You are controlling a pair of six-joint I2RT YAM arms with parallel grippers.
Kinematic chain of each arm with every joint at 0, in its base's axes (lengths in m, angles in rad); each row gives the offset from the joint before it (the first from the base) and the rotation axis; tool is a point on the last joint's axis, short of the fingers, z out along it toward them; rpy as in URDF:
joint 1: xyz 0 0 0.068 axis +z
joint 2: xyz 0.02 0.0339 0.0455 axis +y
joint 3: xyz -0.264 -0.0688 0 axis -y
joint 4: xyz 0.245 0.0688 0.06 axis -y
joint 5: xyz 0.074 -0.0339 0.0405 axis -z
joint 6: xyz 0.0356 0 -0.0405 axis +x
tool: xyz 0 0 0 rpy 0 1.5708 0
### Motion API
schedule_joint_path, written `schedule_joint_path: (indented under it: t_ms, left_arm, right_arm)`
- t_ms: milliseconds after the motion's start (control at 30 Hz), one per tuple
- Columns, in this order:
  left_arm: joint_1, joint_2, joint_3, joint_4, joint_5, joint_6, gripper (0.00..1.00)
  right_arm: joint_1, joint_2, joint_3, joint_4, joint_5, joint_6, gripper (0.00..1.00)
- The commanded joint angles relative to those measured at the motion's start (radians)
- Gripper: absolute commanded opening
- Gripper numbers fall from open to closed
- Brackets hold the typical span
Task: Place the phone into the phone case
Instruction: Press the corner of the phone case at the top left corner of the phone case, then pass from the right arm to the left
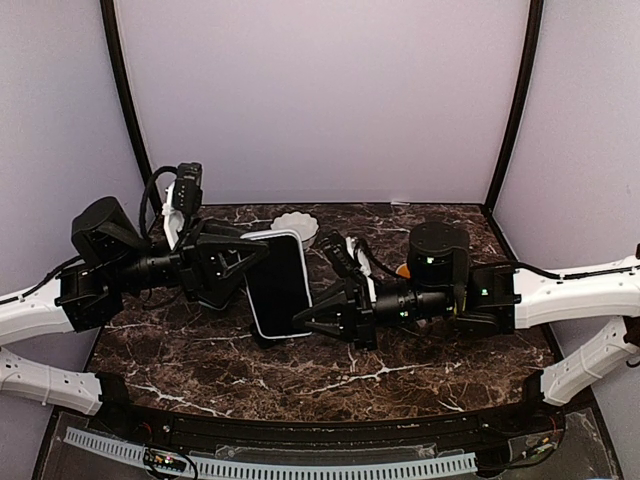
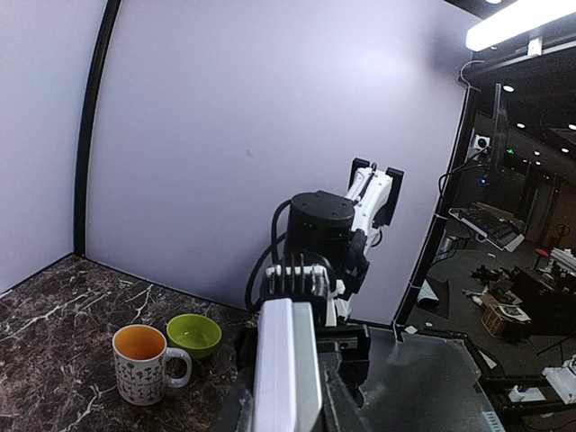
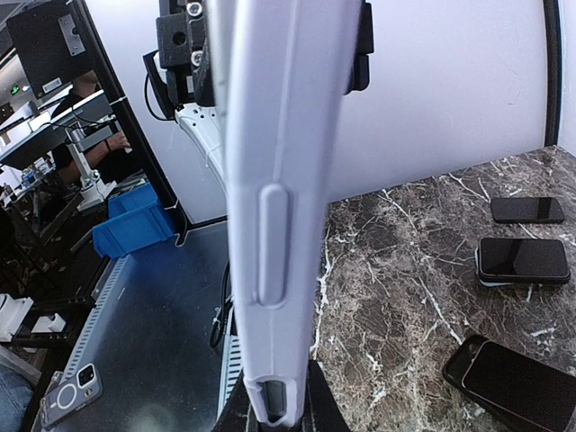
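Note:
The phone [image 1: 278, 285], black screen up, lies in the white phone case [image 1: 251, 300] and hangs above the marble table [image 1: 200, 350] between both arms. My left gripper [image 1: 243, 262] holds its left edge and my right gripper [image 1: 306, 320] its lower right corner. The left wrist view shows them edge-on: white case [image 2: 274, 369] against the silver phone [image 2: 308, 378], with the left gripper [image 2: 290, 421] shut on both sides. In the right wrist view the case [image 3: 279, 180] rises edge-on from the right gripper [image 3: 286, 421], which is shut on its lower end.
A patterned mug [image 2: 139, 363] and a green bowl [image 2: 193, 335] stand behind the right arm [image 2: 321, 234]. A white scalloped dish [image 1: 296, 227] sits at the back. Three spare phones [image 3: 527, 210] [image 3: 524, 260] [image 3: 513, 378] lie on the marble.

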Motion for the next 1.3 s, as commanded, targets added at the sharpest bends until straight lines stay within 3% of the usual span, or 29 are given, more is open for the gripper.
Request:
schedule_joint_path:
  t_ms: [0, 67, 167, 300, 367, 467, 567, 933, 1133, 1267]
  left_arm:
    - [0.003, -0.022, 0.021, 0.036, 0.032, 0.046, 0.0]
    - [0.003, -0.017, 0.026, 0.021, 0.039, 0.056, 0.0]
    - [0.003, -0.016, 0.03, 0.003, 0.046, 0.071, 0.11]
    - [0.003, -0.016, 0.034, 0.0, 0.058, 0.084, 0.0]
    - [0.003, -0.009, 0.038, -0.007, 0.076, 0.091, 0.0]
    - [0.003, -0.001, 0.039, -0.014, 0.097, 0.103, 0.0]
    - [0.003, 0.009, 0.041, -0.029, 0.11, 0.124, 0.0]
    - [0.003, 0.009, 0.038, -0.03, 0.15, 0.167, 0.0]
    - [0.003, 0.047, 0.162, -0.345, 0.069, 0.327, 0.0]
    - [0.002, 0.017, 0.121, -0.246, 0.103, 0.286, 0.0]
  right_arm:
    - [-0.001, -0.022, 0.042, 0.031, 0.007, 0.033, 0.0]
    - [-0.001, -0.03, 0.041, 0.038, 0.002, 0.03, 0.0]
    - [-0.002, -0.044, 0.038, 0.055, -0.007, 0.031, 0.0]
    - [-0.001, -0.06, 0.038, 0.056, -0.006, 0.026, 0.0]
    - [-0.001, -0.064, 0.039, 0.051, 0.003, 0.02, 0.12]
    - [-0.001, -0.067, 0.049, 0.021, 0.034, 0.007, 0.49]
    - [-0.003, -0.066, 0.086, -0.034, 0.061, -0.026, 0.61]
    - [-0.005, -0.026, 0.141, -0.089, 0.06, -0.068, 0.6]
    - [-0.004, -0.054, 0.303, -0.437, 0.102, -0.191, 0.59]
    - [-0.005, -0.08, 0.281, -0.453, 0.123, -0.191, 0.57]
